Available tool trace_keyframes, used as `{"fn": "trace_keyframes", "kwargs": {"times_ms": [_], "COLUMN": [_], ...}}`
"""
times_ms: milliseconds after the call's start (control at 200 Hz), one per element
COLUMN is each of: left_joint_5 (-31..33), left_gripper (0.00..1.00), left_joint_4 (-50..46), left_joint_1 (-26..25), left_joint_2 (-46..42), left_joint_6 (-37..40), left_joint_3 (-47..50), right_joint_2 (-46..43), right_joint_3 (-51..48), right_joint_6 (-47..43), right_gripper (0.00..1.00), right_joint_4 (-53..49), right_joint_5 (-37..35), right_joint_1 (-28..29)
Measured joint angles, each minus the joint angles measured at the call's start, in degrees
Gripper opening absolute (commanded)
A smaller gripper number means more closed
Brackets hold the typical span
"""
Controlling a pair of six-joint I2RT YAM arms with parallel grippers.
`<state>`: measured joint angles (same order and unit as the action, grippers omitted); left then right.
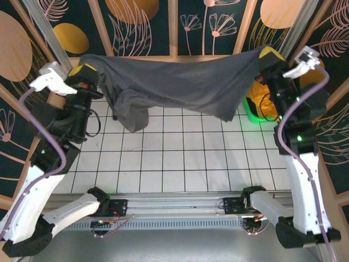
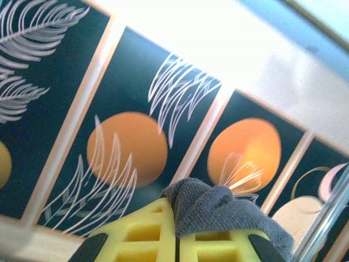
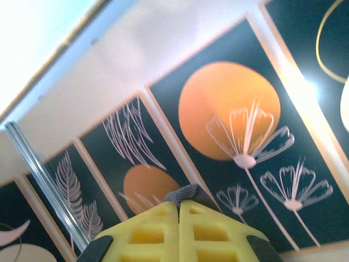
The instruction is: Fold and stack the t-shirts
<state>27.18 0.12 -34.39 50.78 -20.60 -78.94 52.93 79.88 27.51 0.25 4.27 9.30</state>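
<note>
A dark charcoal-grey t-shirt (image 1: 180, 82) hangs stretched in the air between both arms, above the far part of the white tiled table (image 1: 180, 158). My left gripper (image 1: 83, 70) is shut on its left end, where a fold of grey cloth (image 2: 218, 204) bulges from between the yellow fingers (image 2: 142, 234). My right gripper (image 1: 271, 53) is shut on its right end, and a small tip of cloth (image 3: 185, 194) pokes out above the closed yellow fingers (image 3: 212, 232). The shirt's lower left part droops in a bunch (image 1: 133, 112) to the tiles.
A green basket (image 1: 257, 109) with something orange-yellow in it stands at the far right, partly behind the right arm. Patterned dark wall panels (image 1: 180, 24) enclose the table at the back and sides. Bare tiles lie in front of the hanging shirt.
</note>
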Motion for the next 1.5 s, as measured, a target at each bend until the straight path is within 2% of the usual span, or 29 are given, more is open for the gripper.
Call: {"fn": "trace_keyframes", "kwargs": {"times_ms": [130,240,275,305,355,380,415,460,485,606,716,871,961,1046,1131,1306,1496], "left_joint_5": [3.41,10.75,10.99,11.23,10.34,8.94,8.22,5.53,3.32,-3.32,-8.50,-15.82,-19.87,-24.50,-27.43,-32.59,-35.91], "left_gripper": [0.03,0.04,0.08,0.16,0.46,0.60,0.75,0.94,0.98,0.98,0.91,0.74,0.67,0.66,0.65,0.63,0.63], "left_joint_4": [0.79,-1.84,-3.19,-3.63,-5.46,-6.58,-7.41,-10.12,-12.35,-20.85,-26.60,-27.91,-27.63,-27.28,-27.06,-26.03,-24.87], "left_joint_1": [0.00,1.42,3.50,4.59,8.98,10.97,13.18,16.79,18.25,23.47,24.76,23.87,23.54,23.23,22.60,19.93,18.62], "left_joint_2": [3.72,13.77,17.94,20.20,26.77,30.27,33.64,39.98,43.21,58.60,62.07,53.81,48.28,43.43,42.82,42.99,43.15], "left_joint_6": [-0.79,-2.34,-3.45,-4.26,-6.43,-7.67,-8.68,-10.45,-11.21,-13.57,-14.80,-17.40,-18.71,-20.24,-21.07,-22.58,-23.37], "left_joint_3": [-3.45,-10.10,-12.55,-13.57,-15.17,-15.67,-15.87,-16.33,-17.62,-25.42,-24.00,-11.72,-4.37,3.69,7.30,12.11,14.58], "right_joint_2": [2.47,12.39,16.94,21.05,28.11,31.87,35.56,41.07,43.93,54.10,55.34,47.39,40.17,35.04,31.56,25.79,27.36], "right_joint_3": [1.42,5.70,7.74,9.27,11.28,11.80,11.93,12.00,12.15,12.66,8.83,-2.45,-10.60,-16.70,-21.81,-32.04,-36.92], "right_joint_6": [-0.39,0.31,1.09,1.86,2.58,3.10,3.65,4.50,4.70,5.07,5.01,4.35,2.84,1.64,1.44,3.13,6.34], "right_gripper": [0.00,0.00,0.15,0.30,0.51,0.59,0.64,0.65,0.65,0.64,0.62,0.57,0.57,0.60,0.65,0.67,0.67], "right_joint_4": [1.88,2.14,1.75,1.66,1.22,0.52,-0.26,-2.43,-3.91,-11.82,-15.82,-15.89,-16.46,-17.88,-19.74,-22.43,-21.24], "right_joint_5": [-2.62,-2.91,-2.82,-2.71,-2.21,-1.73,-1.22,-0.39,0.28,2.56,4.07,4.61,4.22,3.76,3.76,5.70,11.28], "right_joint_1": [-0.66,-2.38,-2.89,-3.15,-3.63,-3.91,-4.11,-4.52,-4.72,-5.25,-5.18,-3.28,1.07,6.14,9.22,8.33,5.25]}}
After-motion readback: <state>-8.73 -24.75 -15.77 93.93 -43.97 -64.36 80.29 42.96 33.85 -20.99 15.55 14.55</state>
